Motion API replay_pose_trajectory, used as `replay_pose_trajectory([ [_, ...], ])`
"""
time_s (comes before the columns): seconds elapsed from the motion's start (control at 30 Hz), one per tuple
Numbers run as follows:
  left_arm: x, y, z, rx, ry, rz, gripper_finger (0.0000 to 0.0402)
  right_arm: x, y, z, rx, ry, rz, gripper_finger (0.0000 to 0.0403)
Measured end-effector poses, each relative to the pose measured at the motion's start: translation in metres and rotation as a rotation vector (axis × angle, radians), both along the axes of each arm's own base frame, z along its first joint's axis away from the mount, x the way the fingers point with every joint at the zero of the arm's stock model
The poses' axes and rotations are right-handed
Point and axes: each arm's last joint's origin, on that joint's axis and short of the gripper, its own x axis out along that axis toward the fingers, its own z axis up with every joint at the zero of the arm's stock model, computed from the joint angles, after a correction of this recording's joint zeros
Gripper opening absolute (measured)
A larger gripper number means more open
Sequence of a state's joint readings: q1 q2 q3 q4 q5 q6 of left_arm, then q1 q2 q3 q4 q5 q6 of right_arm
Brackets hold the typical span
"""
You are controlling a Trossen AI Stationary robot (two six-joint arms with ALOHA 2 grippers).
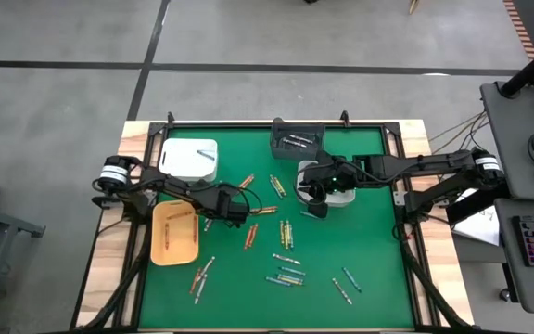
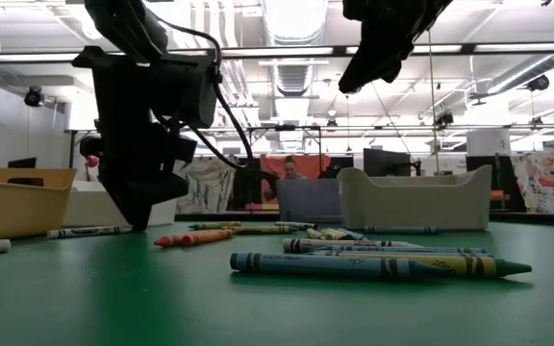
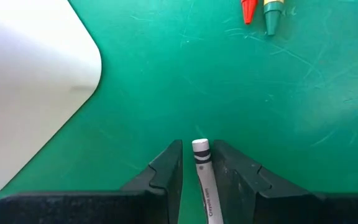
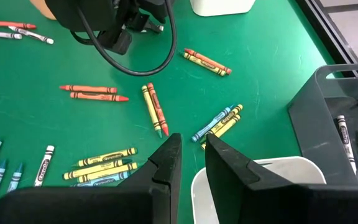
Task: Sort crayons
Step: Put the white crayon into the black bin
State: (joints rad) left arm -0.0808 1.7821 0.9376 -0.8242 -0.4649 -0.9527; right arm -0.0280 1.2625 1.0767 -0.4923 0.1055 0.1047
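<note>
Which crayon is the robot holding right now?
None yet: the white paper-wrapped crayon is between the left gripper's open fingers, low over the green table mat. Many of the other crayons lie loose on it; the right gripper holds none.

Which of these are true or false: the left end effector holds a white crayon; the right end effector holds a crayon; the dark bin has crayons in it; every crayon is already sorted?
1. The left end effector holds a white crayon. False: its fingers have not closed on it yet.
2. The right end effector holds a crayon. False: nothing shows between its fingers.
3. The dark bin has crayons in it. True.
4. Every crayon is sorted. False: many loose crayons lie on the green mat.
</note>
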Motion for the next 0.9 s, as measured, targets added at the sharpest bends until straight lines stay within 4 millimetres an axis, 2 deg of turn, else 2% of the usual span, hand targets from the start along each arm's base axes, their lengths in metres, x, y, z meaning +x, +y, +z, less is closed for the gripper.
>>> replay_pose_trajectory([
  [0.23, 0.0, -0.001, -0.002, 0.004, -0.006, -0.004, 0.007, 0.0, 0.0, 0.0, 0.005, -0.001, -0.005, 0.0063],
  [0.43, 0.001, -0.002, -0.002, -0.004, -0.015, -0.005, 0.0009, 0.0, 0.0, 0.0, 0.005, -0.001, -0.005, 0.0063],
  [0.6, 0.004, -0.003, 0.002, -0.005, -0.018, -0.018, 0.0009, 0.0, 0.0, 0.0, 0.007, -0.001, -0.006, 0.0063],
  [0.7, 0.01, -0.007, 0.011, -0.002, -0.042, -0.048, 0.0003, 0.0, 0.0, 0.0, 0.006, 0.0, -0.005, 0.0063],
  [0.9, 0.019, -0.02, 0.045, 0.073, -0.136, -0.179, 0.0001, 0.0, 0.0, 0.0, 0.007, -0.001, -0.004, 0.0063],
])
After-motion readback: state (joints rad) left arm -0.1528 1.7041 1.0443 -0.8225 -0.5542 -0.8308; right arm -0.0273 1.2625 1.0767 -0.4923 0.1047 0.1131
